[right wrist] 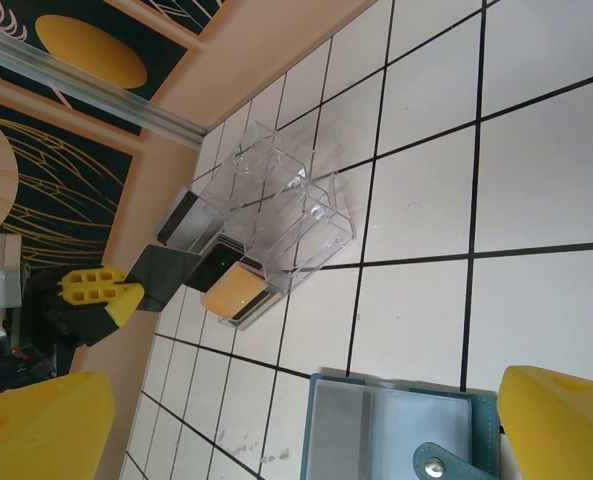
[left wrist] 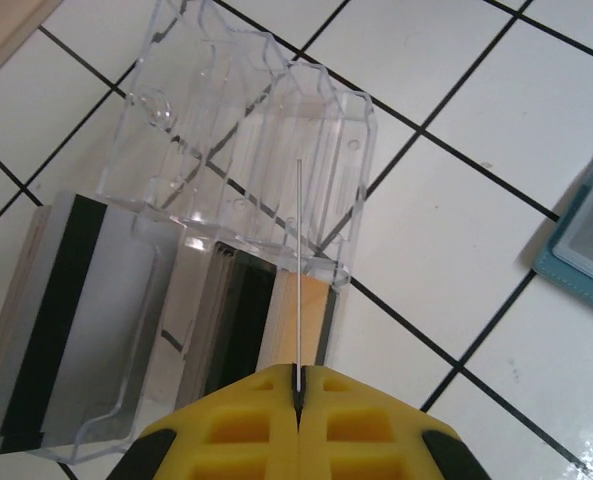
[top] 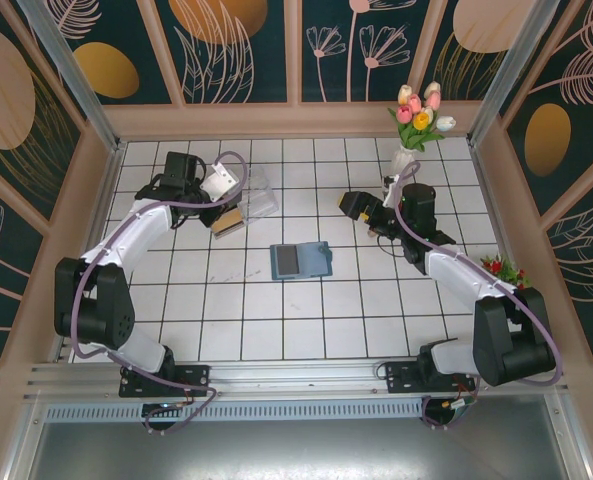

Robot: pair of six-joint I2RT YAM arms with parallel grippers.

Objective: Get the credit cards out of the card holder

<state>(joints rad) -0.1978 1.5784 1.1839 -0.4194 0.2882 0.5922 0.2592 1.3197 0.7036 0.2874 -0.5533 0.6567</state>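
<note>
Several cards [left wrist: 71,310] already stand in the clear box [left wrist: 256,130], striped grey ones at one side and a tan one beside them. Our left gripper [left wrist: 298,388] is clamped on one more card [left wrist: 299,250], seen edge-on as a thin line, poised over the box. We judge this to be the drop-off step. The card is out of the holder and needs lowering into a free slot, kept upright to clear the dividers, then released. The holder [top: 301,260] lies open and flat in the middle of the table [top: 376,320], well apart from the box. Our right gripper [top: 354,207] hovers near it, jaws spread wide and empty. Whether its pockets hold more cards we cannot tell.
</note>
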